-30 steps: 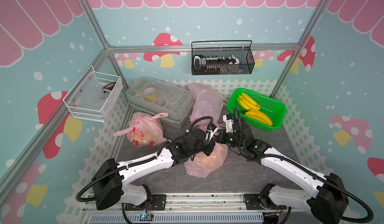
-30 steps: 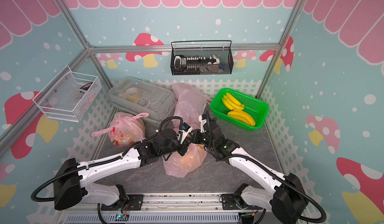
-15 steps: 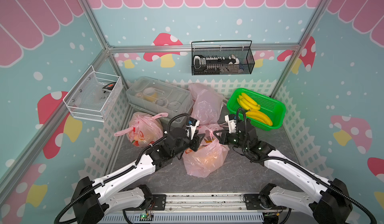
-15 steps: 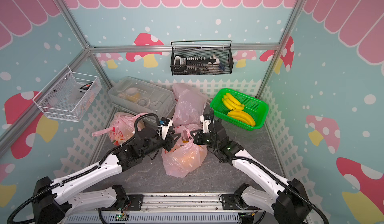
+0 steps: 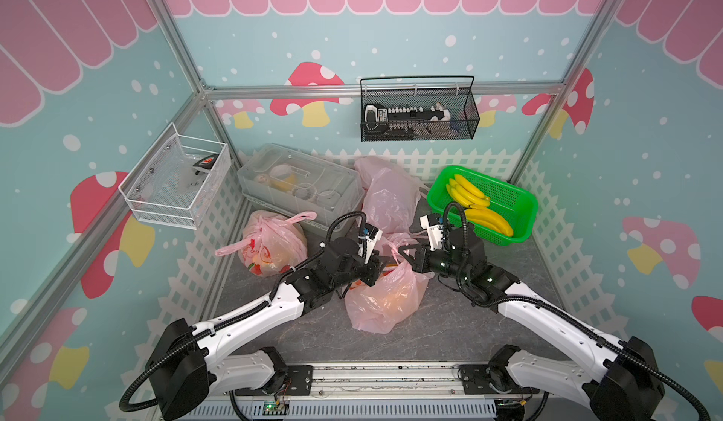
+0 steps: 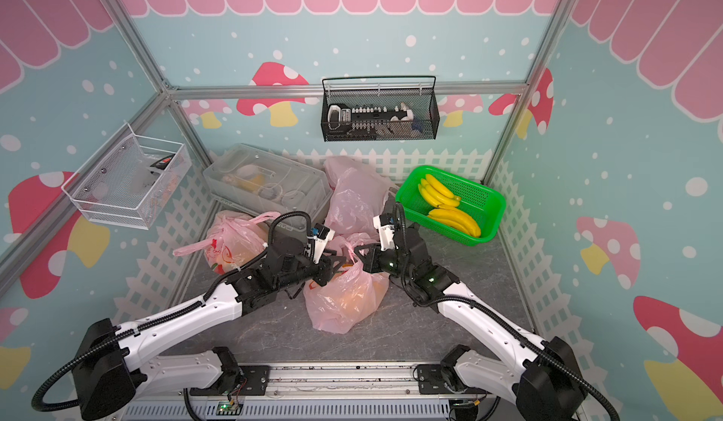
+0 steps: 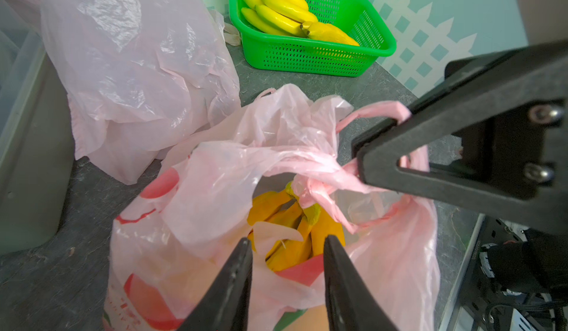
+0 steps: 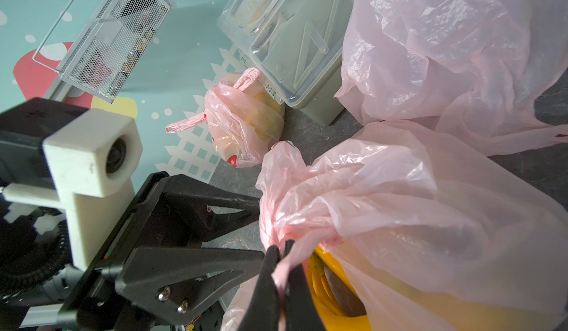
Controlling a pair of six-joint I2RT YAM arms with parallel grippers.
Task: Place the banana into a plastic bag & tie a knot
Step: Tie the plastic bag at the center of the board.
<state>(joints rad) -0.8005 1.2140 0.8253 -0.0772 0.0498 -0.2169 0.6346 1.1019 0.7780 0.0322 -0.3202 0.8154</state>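
Since a second ago my left gripper (image 5: 381, 268) has let go of the plastic bag (image 5: 385, 301), swung away and come back beside it. Its jaws now stand moderately apart with nothing between them. My right gripper (image 5: 403, 250) is clamped tight on one handle (image 8: 296, 254) of the bag. The bag sits on the grey floor near the green basket (image 5: 522, 223), on the side toward the arm bases. It is slumped and crumpled, pale pink and see-through with red print, its mouth loosely gathered with a gap left open. In both top views I only get an orange glow through the film. The left wrist view looks straight into the mouth and shows me the banana (image 7: 295, 221) bunch inside, yellow-orange with greenish stem ends, just beyond the left fingertips (image 7: 242, 252). The right wrist view gives what neither of those does: the handle strip pinched flat between the closed jaws, bunched film rising beside it. More bananas (image 5: 475, 204) lie in the basket.
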